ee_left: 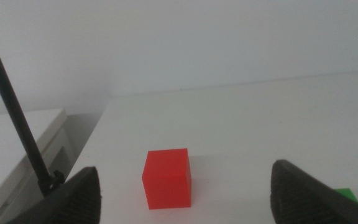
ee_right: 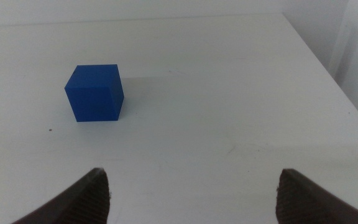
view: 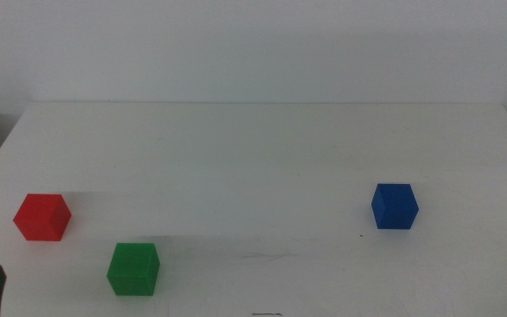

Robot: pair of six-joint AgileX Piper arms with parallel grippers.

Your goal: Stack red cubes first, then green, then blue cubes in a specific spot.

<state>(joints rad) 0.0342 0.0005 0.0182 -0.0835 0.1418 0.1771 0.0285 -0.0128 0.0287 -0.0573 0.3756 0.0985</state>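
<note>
Clearly the red cube (ee_left: 166, 178) lies just ahead of the left gripper (ee_left: 185, 190), between its wide-open, empty jaws; right gripper (ee_right: 194, 193) likewise gapes empty

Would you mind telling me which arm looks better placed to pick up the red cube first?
Left, probably. The left gripper faces the red cube with open jaws, and that cube sits on the table's left side. The right gripper, also open, faces the blue cube.
</note>
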